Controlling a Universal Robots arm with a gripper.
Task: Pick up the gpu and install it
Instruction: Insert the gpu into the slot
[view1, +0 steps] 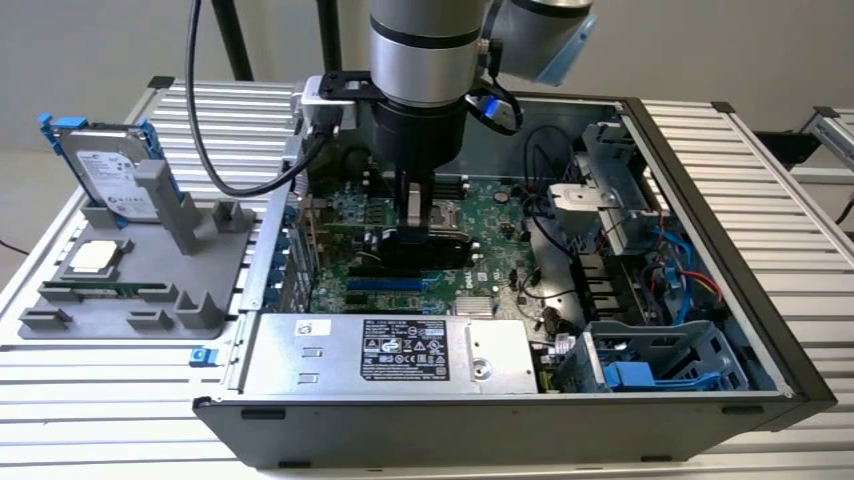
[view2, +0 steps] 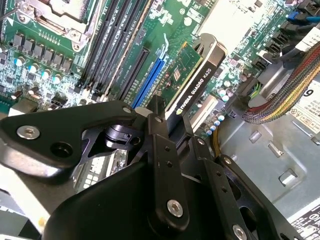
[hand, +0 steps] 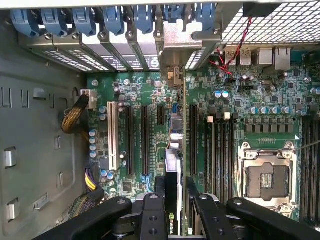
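Working across the exterior view from its left, we pass the grey moulded parts holder (view1: 147, 300) with a silver hard drive on blue rails (view1: 110, 170) standing in it, right beside the open black computer case (view1: 534, 420). Inside the case, our black two-finger gripper (view1: 424, 238) is clamped narrow on the gpu (view2: 197, 75), a flat card with green board and black shroud, held on edge over the green motherboard (view1: 494, 275). So the pickup looks done; seating seems unfinished, though we cannot tell whether its edge touches the long black expansion slots (hand: 192, 137). Room is tight: the silver bracket (hand: 175, 50) sits near the blue-clipped rear wall, and bundled cables (view2: 280, 100) lie toward the exterior view's right.
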